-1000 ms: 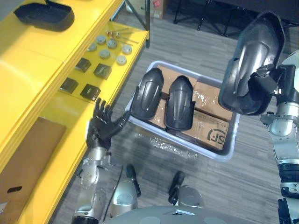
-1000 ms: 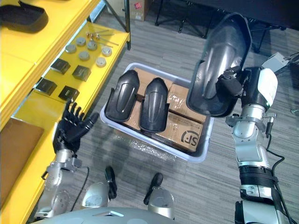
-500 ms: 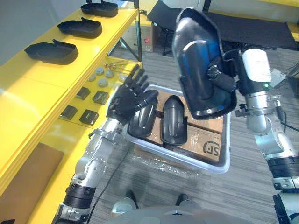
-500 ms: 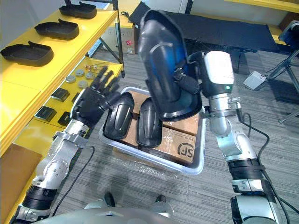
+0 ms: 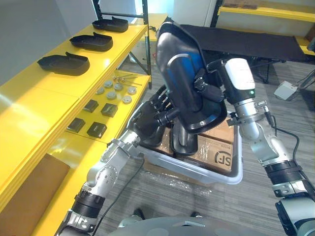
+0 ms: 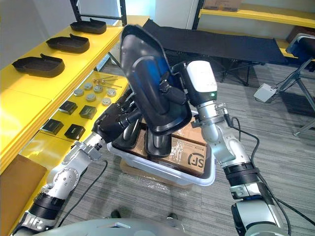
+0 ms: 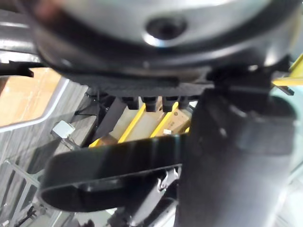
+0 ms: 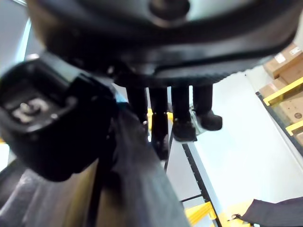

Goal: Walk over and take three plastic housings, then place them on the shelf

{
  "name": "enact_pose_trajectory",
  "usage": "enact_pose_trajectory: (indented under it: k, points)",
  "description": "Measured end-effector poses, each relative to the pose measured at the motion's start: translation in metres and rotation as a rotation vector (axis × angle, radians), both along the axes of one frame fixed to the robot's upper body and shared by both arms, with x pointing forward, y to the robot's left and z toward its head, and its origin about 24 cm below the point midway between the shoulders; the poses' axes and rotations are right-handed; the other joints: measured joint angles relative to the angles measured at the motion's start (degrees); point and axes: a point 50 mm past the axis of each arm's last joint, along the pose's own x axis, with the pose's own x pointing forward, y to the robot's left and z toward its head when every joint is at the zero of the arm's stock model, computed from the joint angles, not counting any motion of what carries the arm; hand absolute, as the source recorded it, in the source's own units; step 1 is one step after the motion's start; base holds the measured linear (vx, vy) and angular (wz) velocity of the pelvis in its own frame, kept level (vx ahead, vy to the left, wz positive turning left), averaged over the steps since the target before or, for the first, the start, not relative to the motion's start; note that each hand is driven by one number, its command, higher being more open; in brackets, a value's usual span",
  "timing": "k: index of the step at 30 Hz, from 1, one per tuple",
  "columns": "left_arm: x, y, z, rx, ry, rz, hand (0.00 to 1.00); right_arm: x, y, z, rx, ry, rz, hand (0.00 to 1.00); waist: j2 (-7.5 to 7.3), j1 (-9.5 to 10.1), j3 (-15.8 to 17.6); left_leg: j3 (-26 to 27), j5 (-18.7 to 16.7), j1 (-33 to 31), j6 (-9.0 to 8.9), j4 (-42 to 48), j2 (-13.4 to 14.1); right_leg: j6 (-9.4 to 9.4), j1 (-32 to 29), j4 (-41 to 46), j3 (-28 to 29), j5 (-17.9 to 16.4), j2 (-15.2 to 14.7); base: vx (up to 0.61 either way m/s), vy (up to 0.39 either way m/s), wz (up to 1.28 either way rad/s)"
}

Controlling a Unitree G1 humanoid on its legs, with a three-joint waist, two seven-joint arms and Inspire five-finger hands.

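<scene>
Left eye view: the right robot hand (image 5: 210, 92) clamps a black housing (image 5: 184, 83) raised above the bin (image 5: 216, 174), where two more housings (image 6: 158, 143) lie. Left wrist view: the left robot hand (image 7: 236, 165), fingers (image 7: 151, 101) straight, sits at that housing's rim. Right wrist view: fingers (image 8: 182, 119) curled over its edge

the housing (image 5: 183, 73) is black, the shelf (image 5: 34, 101) yellow, the bin (image 5: 199, 170) pale grey, the boxes (image 5: 216, 147) brown.
</scene>
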Motion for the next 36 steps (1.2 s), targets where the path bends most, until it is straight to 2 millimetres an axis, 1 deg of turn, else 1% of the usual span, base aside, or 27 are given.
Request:
enact_pose_trajectory:
  k: [4, 7, 10, 11, 13, 15, 17, 21, 27, 36]
  points:
    - [0.006, -0.008, 0.010, -0.019, -0.027, -0.010, 1.00, 0.000, 0.022, -0.012, 0.044, 0.065, 0.074, 0.00, 0.17, 0.05, -0.13, -0.11, 0.22, -0.03, 0.14, -0.25, 0.00, -0.29, -0.03, -0.07, -0.26, 0.20, 0.01, -0.04, 0.024, 0.00]
    - [0.007, -0.009, 0.010, -0.038, 0.003, 0.029, 1.00, 0.000, 0.032, -0.018, 0.101, 0.096, 0.102, 0.00, 0.21, 0.04, -0.17, -0.13, 0.43, -0.12, 0.22, -0.25, 0.00, -0.51, -0.13, -0.15, -0.26, 0.37, 0.04, 0.00, 0.000, 0.00]
    - [0.008, -0.010, 0.010, -0.077, 0.024, 0.045, 1.00, 0.000, 0.036, -0.026, 0.149, 0.130, 0.099, 0.00, 0.22, 0.15, -0.19, -0.32, 0.63, -0.17, 0.21, -0.24, -0.02, -0.60, -0.09, -0.21, -0.37, 0.44, 0.06, 0.00, 0.000, 0.00]
    - [0.008, -0.010, 0.010, -0.079, 0.025, 0.047, 0.00, 0.000, 0.037, -0.029, 0.163, 0.140, 0.097, 0.00, 0.21, 0.15, -0.19, -0.37, 0.65, -0.18, 0.20, -0.24, -0.02, -0.63, -0.07, -0.24, -0.40, 0.46, 0.06, 0.00, 0.000, 0.00]
    - [0.008, -0.011, 0.011, -0.089, 0.022, 0.058, 0.00, -0.003, 0.039, -0.040, 0.220, 0.172, 0.087, 0.00, 0.22, 0.20, -0.20, -0.60, 0.67, -0.22, 0.20, -0.22, -0.08, -0.66, 0.16, -0.50, -0.60, 0.53, 0.09, 0.02, 0.016, 0.04]
    - [0.009, -0.010, 0.011, -0.087, 0.019, 0.064, 0.00, -0.006, 0.041, -0.047, 0.256, 0.187, 0.075, 0.00, 0.24, 0.23, -0.35, -0.69, 0.67, -0.25, 0.20, -0.19, -0.16, -0.62, 0.33, -0.92, -0.67, 0.69, 0.12, 0.03, 0.019, 0.02]
    - [0.009, -0.009, 0.008, -0.069, 0.030, 0.076, 0.00, -0.009, 0.043, -0.055, 0.285, 0.201, 0.061, 0.00, 0.34, 0.20, -1.21, -0.72, 0.67, -0.37, 0.21, -0.10, -0.31, -0.57, 0.30, -1.15, -0.62, 0.81, 0.07, 0.04, 0.026, -0.01]
    - [0.012, -0.007, 0.001, -0.001, 0.054, 0.131, 0.00, -0.011, 0.048, -0.058, 0.299, 0.173, 0.056, 0.00, 0.28, 0.04, -1.61, -0.74, 0.67, -0.36, 0.21, -0.08, -0.63, -0.57, 0.30, -1.16, -0.58, 0.81, 0.06, 0.03, 0.033, 0.00]
    - [0.014, -0.005, -0.002, 0.124, 0.040, 0.210, 0.00, -0.013, 0.054, -0.064, 0.294, 0.182, 0.045, 0.00, 0.27, 0.09, -1.73, -0.74, 0.65, -0.33, 0.20, -0.08, -0.62, -0.64, 0.28, -1.16, -0.57, 0.85, 0.06, 0.00, 0.000, 0.00]
    - [0.013, -0.006, -0.003, 0.146, 0.035, 0.209, 0.00, -0.014, 0.055, -0.065, 0.290, 0.172, 0.028, 0.00, 0.11, 0.44, -2.78, -0.70, 0.59, -0.29, 0.14, -0.05, -0.59, -0.71, 0.23, -1.16, -0.40, 0.90, 0.07, 0.00, 0.000, 0.00]
